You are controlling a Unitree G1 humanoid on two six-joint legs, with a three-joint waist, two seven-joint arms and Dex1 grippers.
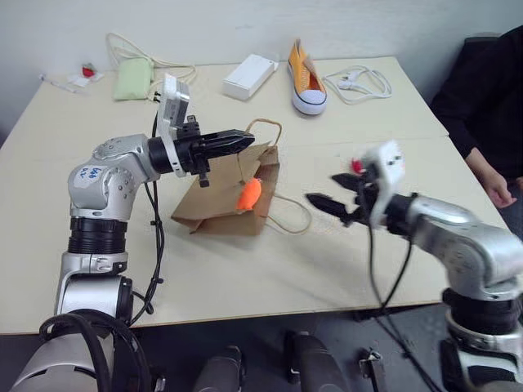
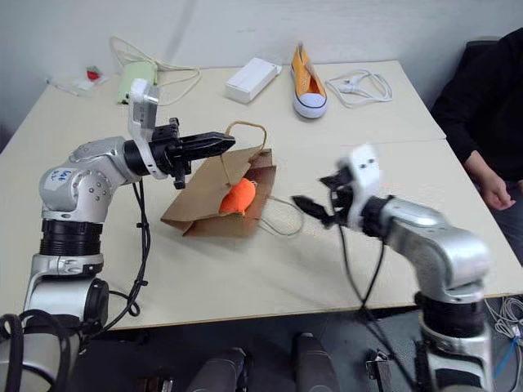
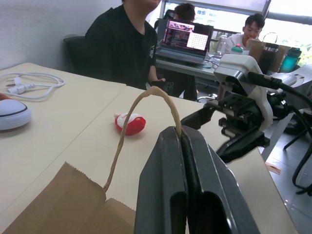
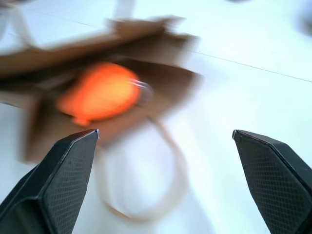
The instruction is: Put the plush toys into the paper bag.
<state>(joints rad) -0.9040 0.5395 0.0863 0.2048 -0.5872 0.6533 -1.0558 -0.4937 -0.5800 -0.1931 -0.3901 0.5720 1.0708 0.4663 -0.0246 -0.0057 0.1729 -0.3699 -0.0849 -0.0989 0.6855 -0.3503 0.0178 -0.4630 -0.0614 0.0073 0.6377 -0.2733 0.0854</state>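
Brown kraft paper bag [image 1: 222, 208] lies on the table [image 1: 245, 278], its mouth lifted by one twisted handle [image 3: 146, 97] pinched in my left gripper [image 1: 245, 140]. Flat orange plush [image 1: 249, 194] sits in that mouth. My right gripper [image 4: 165, 141] is spread wide, empty, beside the bag. Red-and-white plush [image 3: 129, 123] rests on the table nearby.

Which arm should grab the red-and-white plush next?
Right. The right tool is open and free, and the red-and-white plush lies on its side of the table. The left tool is shut on the paper bag's handle, holding the paper bag open with the orange plush at its mouth.
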